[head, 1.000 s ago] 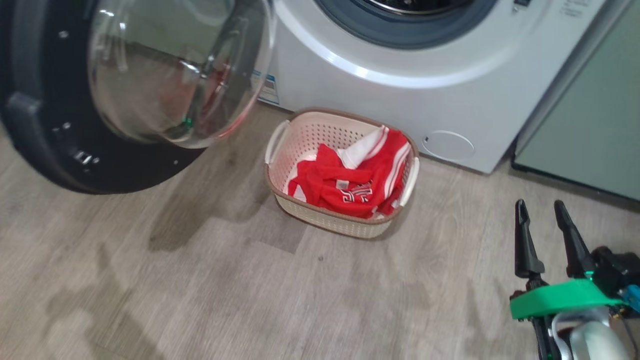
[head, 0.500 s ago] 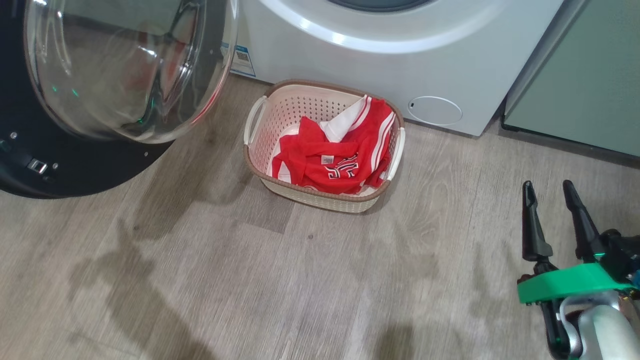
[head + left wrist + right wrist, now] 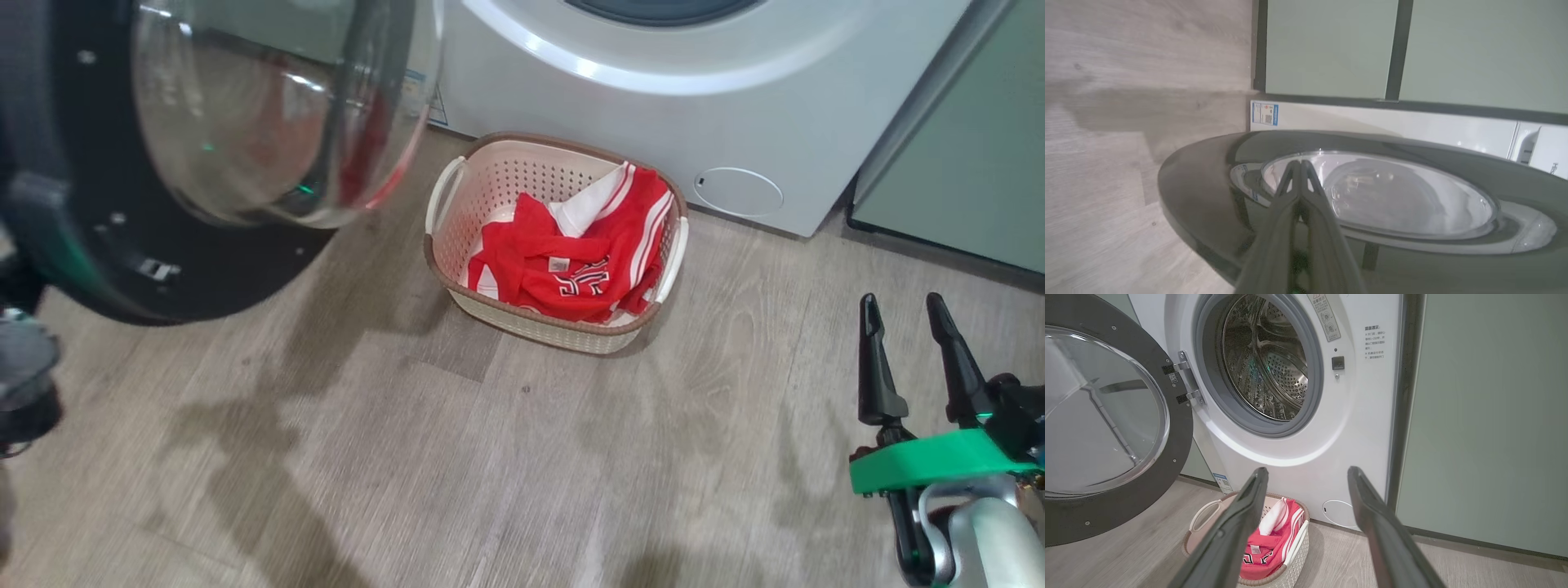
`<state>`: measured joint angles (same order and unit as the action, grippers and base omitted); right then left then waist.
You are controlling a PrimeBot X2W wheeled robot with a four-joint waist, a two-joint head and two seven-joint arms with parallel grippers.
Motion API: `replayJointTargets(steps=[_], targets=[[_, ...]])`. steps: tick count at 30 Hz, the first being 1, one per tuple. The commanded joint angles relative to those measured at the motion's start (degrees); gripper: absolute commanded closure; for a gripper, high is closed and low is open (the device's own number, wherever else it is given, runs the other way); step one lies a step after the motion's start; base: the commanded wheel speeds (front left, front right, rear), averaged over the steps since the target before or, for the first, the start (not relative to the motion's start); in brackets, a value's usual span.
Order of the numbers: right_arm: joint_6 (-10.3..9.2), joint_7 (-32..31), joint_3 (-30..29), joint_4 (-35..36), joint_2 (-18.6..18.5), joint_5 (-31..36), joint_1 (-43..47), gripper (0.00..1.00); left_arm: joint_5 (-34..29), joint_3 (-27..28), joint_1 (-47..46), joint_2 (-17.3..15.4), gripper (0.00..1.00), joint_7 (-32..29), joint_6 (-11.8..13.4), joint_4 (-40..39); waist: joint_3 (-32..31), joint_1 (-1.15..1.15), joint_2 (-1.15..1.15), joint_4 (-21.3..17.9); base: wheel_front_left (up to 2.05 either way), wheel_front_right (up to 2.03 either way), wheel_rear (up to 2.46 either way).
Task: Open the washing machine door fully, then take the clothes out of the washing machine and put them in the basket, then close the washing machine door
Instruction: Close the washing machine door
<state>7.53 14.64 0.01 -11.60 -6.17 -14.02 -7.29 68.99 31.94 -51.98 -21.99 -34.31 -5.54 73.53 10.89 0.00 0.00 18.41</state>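
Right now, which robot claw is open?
The right gripper: its two dark fingers stand apart. The left gripper has its fingers pressed together by the washing machine door.

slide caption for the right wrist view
Open right gripper facing the washing machine; clothes in the basket, door open

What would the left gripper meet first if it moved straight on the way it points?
Probably the door, on its outer face; the left gripper, shut, looks close to it.

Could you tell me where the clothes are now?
In the head view's middle, the clothes lie inside the basket on the floor, before the washing machine and right of its open door.
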Motion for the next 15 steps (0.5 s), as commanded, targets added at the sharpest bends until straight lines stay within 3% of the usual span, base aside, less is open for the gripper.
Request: replayJointTargets(steps=[1,15], targets=[[-0.04,0.36,1.16,1.77,-0.23,0.31,-1.64,0.0,-0.39,-0.07,-0.45,-1.89,1.0,-0.92,-0.42,-1.25,-0.29,0.0,0.0,0.24,0.0,0.0,0.0],[-0.04,0.36,0.1,1.62,1.08,-0.1,0.41,0.0,2.19,-2.24,1.83,6.64,1.0,-14.79,-1.9,-5.94,-3.64,0.0,0.0,1.24,0.0,0.0,0.0]])
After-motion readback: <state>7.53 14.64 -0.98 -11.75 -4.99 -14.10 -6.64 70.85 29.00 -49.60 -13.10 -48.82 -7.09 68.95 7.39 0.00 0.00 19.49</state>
